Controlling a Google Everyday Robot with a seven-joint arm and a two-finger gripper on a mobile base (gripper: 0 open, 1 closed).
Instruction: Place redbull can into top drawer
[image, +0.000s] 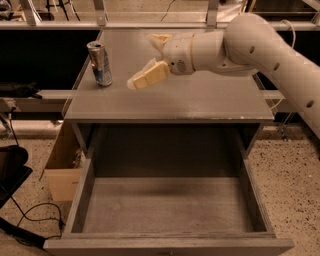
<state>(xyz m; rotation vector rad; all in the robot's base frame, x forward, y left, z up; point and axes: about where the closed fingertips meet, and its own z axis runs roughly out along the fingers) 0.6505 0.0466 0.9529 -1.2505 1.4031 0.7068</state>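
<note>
The redbull can (100, 63), slim and silver with blue patches, stands upright at the left side of the grey tabletop (200, 100). My gripper (143, 61) hovers well above the tabletop, a short way to the right of the can and not touching it. It is open and empty, with one pale finger (148, 76) pointing at the can and the other (160, 39) behind it. The top drawer (167, 205) is pulled fully out below the tabletop and its flat bottom is bare. My white arm comes in from the right.
A cardboard box (62, 167) sits on the floor left of the cabinet. A black object (11, 167) and cables (30, 220) lie on the speckled floor at the left. Metal rails (150, 24) run behind the table.
</note>
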